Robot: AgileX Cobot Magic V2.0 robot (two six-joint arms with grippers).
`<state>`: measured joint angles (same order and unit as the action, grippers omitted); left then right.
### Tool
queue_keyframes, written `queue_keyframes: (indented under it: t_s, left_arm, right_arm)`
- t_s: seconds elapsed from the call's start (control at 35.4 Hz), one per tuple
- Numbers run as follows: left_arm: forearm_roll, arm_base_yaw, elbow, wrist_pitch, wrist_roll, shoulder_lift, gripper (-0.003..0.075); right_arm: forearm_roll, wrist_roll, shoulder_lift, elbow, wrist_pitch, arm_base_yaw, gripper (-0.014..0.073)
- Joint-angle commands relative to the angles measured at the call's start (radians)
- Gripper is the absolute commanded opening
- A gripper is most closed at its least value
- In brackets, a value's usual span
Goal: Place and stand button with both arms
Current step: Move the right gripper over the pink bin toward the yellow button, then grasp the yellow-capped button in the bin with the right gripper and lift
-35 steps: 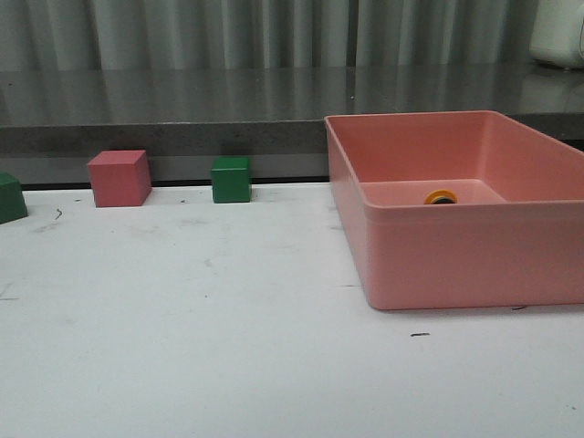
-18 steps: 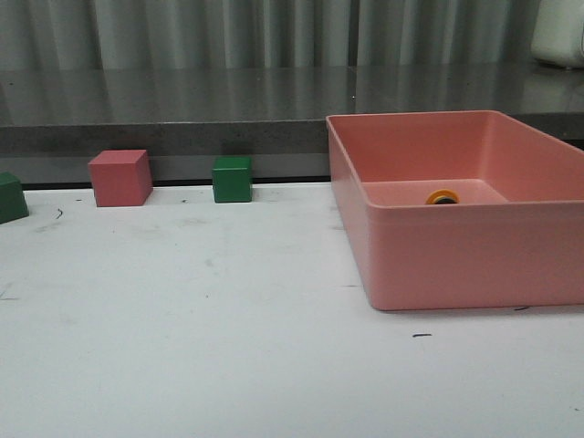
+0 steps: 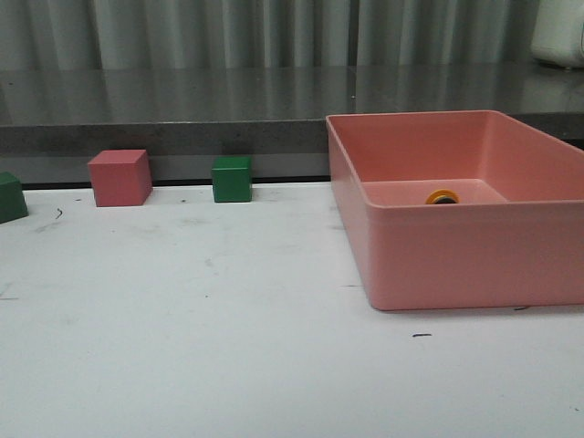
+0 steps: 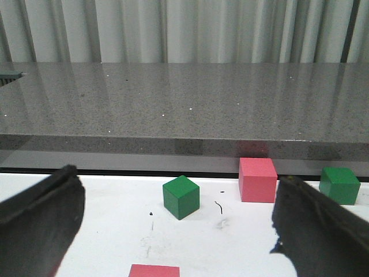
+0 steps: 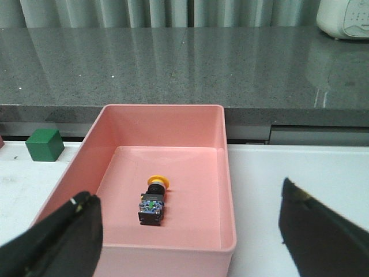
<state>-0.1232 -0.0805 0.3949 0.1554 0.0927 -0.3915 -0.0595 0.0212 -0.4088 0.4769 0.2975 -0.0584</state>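
The button (image 5: 153, 202) lies on its side on the floor of a pink bin (image 5: 226, 190), its yellow cap pointing away from my right gripper. In the front view only the yellow cap (image 3: 442, 197) shows over the bin's near wall (image 3: 474, 255). My right gripper (image 5: 187, 242) is open and empty, its fingers wide apart, short of the bin's near wall. My left gripper (image 4: 179, 231) is open and empty over the white table, facing a green cube (image 4: 181, 197) and a pink cube (image 4: 258, 179). Neither arm shows in the front view.
In the front view a pink cube (image 3: 119, 177) and a green cube (image 3: 232, 179) stand at the table's back edge, with another green cube (image 3: 11, 197) at the far left. A pink block's top (image 4: 153, 270) shows near my left gripper. A grey stone counter (image 3: 182, 109) runs behind the table.
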Motion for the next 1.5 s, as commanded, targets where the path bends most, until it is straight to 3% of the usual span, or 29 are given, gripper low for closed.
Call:
queue_keyframes:
  t_s: [0.0,0.31,0.48,0.68,0.88,1.21,1.47]
  left_arm:
    - [0.011,0.0,0.041,-0.075,0.01,-0.012,0.0587]
    - [0.011,0.0,0.041,-0.075,0.01,-0.012,0.0563]
    - [0.011,0.0,0.041,-0.075,0.01,-0.012,0.0563]
    - [0.011,0.0,0.041,-0.075,0.01,-0.012,0.0563]
    - [0.011,0.0,0.041,-0.075,0.01,-0.012,0.0563]
    - [0.011,0.0,0.041,-0.071,0.01,-0.012,0.0563]
    - [0.011,0.0,0.041,-0.071,0.01,-0.012,0.0545]
  right_arm:
    - [-0.005,-0.008,-0.076,0.051,-0.133,0.006,0.0643]
    - [-0.008,-0.008,-0.534,0.271,-0.172,-0.01,0.0643]
    - [-0.011,-0.008,-0.788,0.447,-0.124,-0.102,0.0643]
    - [-0.028,-0.003,-1.041,0.682,0.076,-0.145,0.0643]
    - [0.013,0.183,-1.283,0.917,0.317,-0.128,0.0643]
    - [0.075,0.254,-1.555,1.139,0.478,-0.126,0.0642]
    - [0.074,0.254,-1.643,1.16,0.486,-0.126,0.0642]
